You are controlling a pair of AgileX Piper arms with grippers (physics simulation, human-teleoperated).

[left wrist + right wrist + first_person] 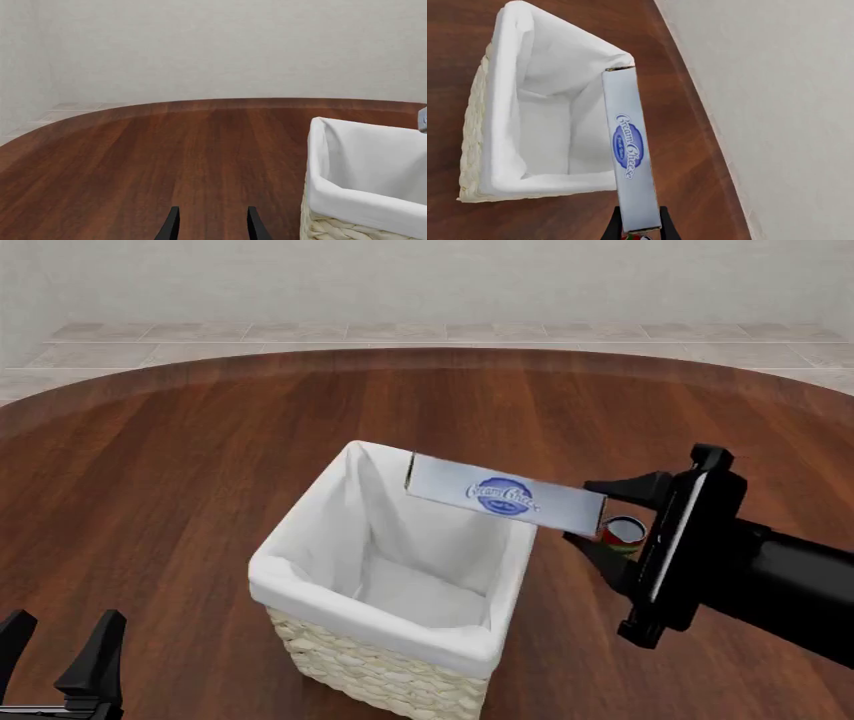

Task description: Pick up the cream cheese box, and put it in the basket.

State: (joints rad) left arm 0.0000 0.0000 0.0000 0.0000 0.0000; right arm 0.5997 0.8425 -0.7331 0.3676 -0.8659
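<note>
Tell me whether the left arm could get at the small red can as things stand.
Probably not. The red can sits beyond the basket, partly hidden by the right claw holding the cream cheese box. The left claw is open at the table's near-left edge.

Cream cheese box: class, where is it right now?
In the front view the cream cheese box is held by the right gripper above the basket's far-right rim, not inside.

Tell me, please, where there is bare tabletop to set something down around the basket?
Bare table lies left of and beyond the basket. To its right it is crowded: the right end effector holds the cream cheese box over the rim, with a red can behind.
</note>
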